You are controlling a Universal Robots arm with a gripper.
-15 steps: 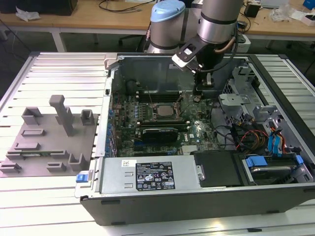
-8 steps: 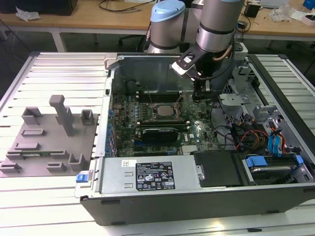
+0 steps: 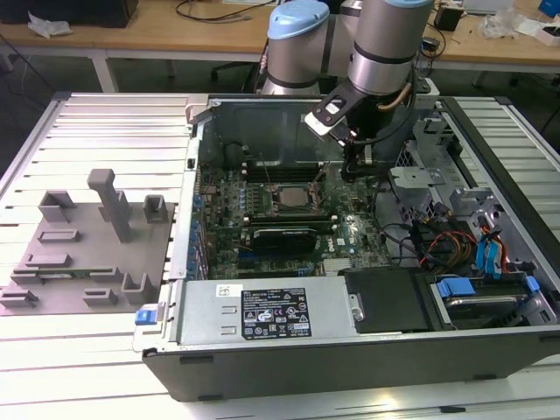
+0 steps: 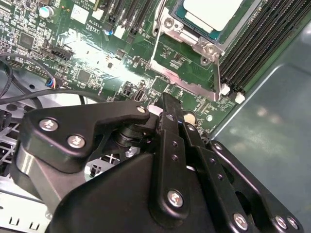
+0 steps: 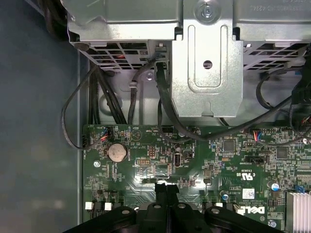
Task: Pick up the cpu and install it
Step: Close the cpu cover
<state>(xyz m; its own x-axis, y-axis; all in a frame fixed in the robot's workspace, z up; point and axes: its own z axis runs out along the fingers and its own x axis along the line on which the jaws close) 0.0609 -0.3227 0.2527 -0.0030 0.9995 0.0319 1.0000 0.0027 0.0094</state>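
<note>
The cpu (image 4: 212,11), a flat square with a silvery-white top, lies inside the motherboard socket (image 3: 290,198), with the socket's metal frame (image 4: 182,80) around it. My black gripper (image 3: 353,170) hangs over the green motherboard (image 3: 350,232), just to the exterior view's right of the socket and apart from the cpu. Its two fingers (image 4: 169,116) are pressed together with nothing between them. In the first wrist view the gripper (image 5: 165,187) points at the board near a coin battery (image 5: 117,152).
The open computer case (image 3: 289,363) holds a power supply (image 3: 262,311), memory slots (image 4: 252,43), black cables (image 5: 165,104) and a metal drive cage (image 5: 208,58). Drive bays with blue clips (image 3: 486,258) stand at the exterior view's right. A gray tray (image 3: 79,254) lies at its left.
</note>
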